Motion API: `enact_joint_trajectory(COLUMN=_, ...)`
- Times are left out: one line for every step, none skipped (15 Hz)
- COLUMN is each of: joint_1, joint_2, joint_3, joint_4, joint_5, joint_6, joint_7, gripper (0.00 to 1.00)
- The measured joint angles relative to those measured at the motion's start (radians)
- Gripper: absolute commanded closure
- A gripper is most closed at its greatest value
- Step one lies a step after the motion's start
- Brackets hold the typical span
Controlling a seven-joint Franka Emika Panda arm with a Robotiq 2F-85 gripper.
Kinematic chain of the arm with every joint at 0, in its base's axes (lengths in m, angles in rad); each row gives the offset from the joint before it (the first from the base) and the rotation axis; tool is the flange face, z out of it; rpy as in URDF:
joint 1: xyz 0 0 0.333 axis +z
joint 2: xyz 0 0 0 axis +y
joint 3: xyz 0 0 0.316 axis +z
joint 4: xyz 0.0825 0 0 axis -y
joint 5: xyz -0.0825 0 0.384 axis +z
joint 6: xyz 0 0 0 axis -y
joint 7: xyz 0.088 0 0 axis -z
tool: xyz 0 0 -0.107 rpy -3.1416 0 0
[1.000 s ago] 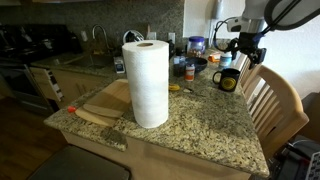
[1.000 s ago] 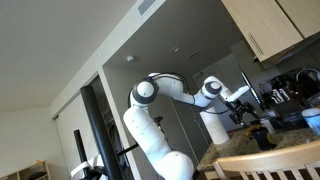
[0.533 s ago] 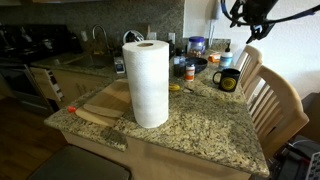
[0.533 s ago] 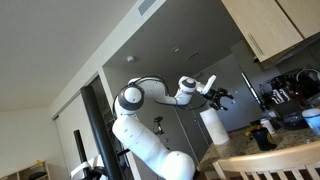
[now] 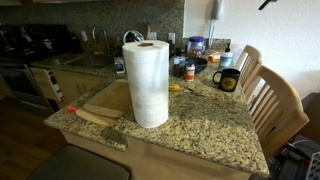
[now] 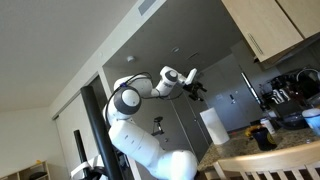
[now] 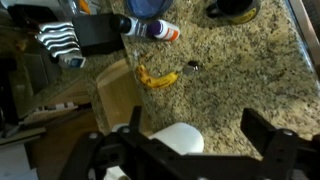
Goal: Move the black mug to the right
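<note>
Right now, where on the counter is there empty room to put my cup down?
The bare stretch of granite counter lies between the paper towel roll, the black mug and the chairs. Beside the mug, toward the back, it is crowded with jars. The cutting board fills the roll's other side.

Kitchen with a speckled beige granite surface [image 5: 205,125].
Pale wooden slat-back chairs [image 5: 278,100] stand at the surface's edge; beyond it, a brown tiled wall [image 5: 120,14], a black stove [image 5: 25,45] and light wooden wall cabinets [image 6: 265,25].
</note>
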Motion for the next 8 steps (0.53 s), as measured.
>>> enact_joint_trajectory(joint_1=0.017, joint_2=0.003, joint_3=-0.014, joint_4=0.034, joint_5=0.052, joint_6=-0.047, joint_7=-0.046, gripper=0.00)
enact_joint_trajectory(joint_1=0.026, joint_2=0.010, joint_3=-0.021, joint_4=0.068, joint_5=0.090, joint_6=-0.112, joint_7=-0.081, gripper=0.00)
enact_joint_trajectory(joint_1=0.027, joint_2=0.021, joint_3=-0.021, joint_4=0.100, joint_5=0.111, joint_6=-0.181, joint_7=-0.102, gripper=0.00)
enact_joint_trajectory(joint_1=0.027, joint_2=0.033, joint_3=-0.019, joint_4=0.124, joint_5=0.121, joint_6=-0.226, joint_7=-0.112, gripper=0.00)
enact_joint_trajectory(joint_1=0.027, joint_2=0.046, joint_3=-0.015, joint_4=0.139, joint_5=0.124, joint_6=-0.243, joint_7=-0.115, gripper=0.00)
enact_joint_trajectory(joint_1=0.027, joint_2=0.056, joint_3=-0.014, joint_4=0.146, joint_5=0.124, joint_6=-0.249, joint_7=-0.115, gripper=0.00)
enact_joint_trajectory(joint_1=0.027, joint_2=0.064, joint_3=-0.014, joint_4=0.149, joint_5=0.124, joint_6=-0.249, joint_7=-0.115, gripper=0.00)
enact_joint_trajectory(joint_1=0.027, joint_2=0.069, joint_3=-0.014, joint_4=0.151, joint_5=0.124, joint_6=-0.250, joint_7=-0.115, gripper=0.00)
